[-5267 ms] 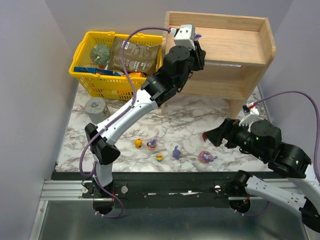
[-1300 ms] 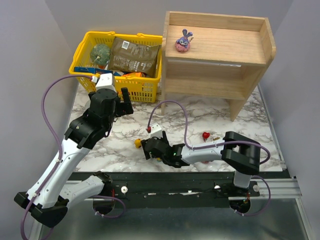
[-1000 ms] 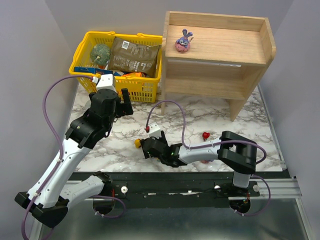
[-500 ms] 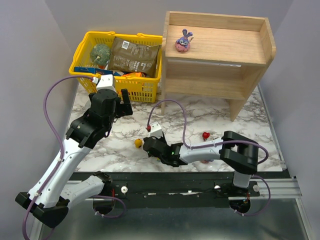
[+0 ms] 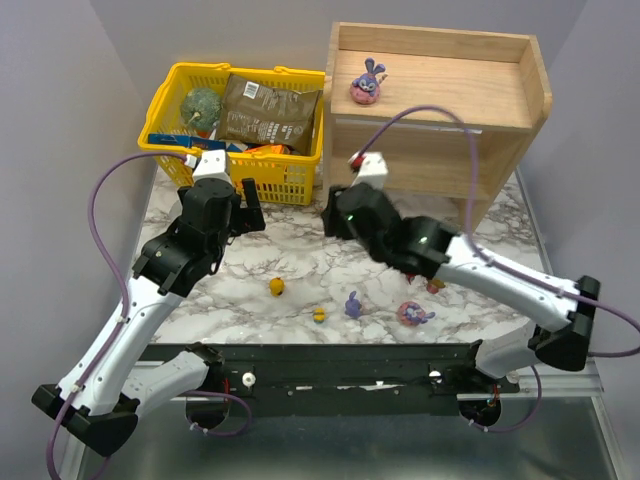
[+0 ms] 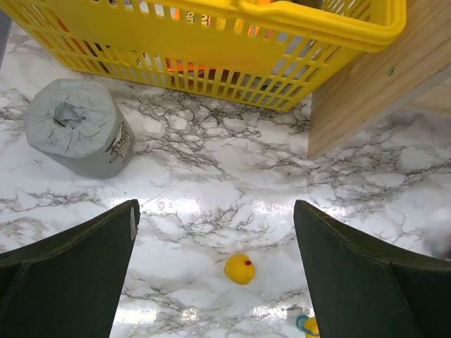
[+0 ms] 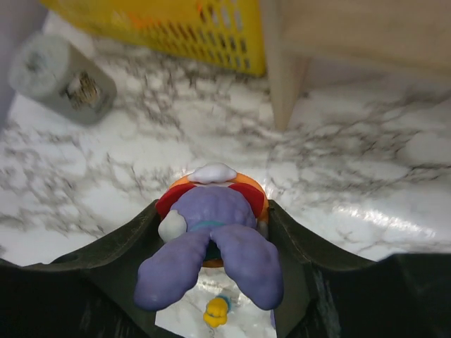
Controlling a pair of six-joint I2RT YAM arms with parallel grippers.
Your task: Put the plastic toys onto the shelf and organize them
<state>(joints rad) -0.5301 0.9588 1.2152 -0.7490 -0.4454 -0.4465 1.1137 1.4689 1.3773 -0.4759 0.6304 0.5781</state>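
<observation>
The right end effector (image 7: 217, 243) is clamped on a purple-blue bunny figurine (image 7: 211, 204). Its two dark fingers press the orange-red base from either side, and the long ears point toward the wrist camera. From above, this arm hangs over the marble tabletop (image 5: 200, 300), just beside the left front leg of the wooden shelf (image 5: 470, 90).

A second bunny (image 5: 367, 82) stands upright at the left of the shelf's top tier. More toys lie on the tabletop near the arm bases: a yellow duck (image 6: 239, 268), a small yellow-and-blue figure (image 5: 319, 315), a purple bunny (image 5: 353, 304), a pink-based bunny (image 5: 411, 313) and a red piece (image 5: 435, 286).

The left end effector (image 6: 215, 211) hovers spread wide and empty above the duck, near the yellow basket (image 5: 170, 110).

To place the held bunny well, it probably needs to rise over the shelf's raised wall. It should come down base-flat beside the standing bunny without nudging it. The fingers should let go only once the base rests on the wood.
</observation>
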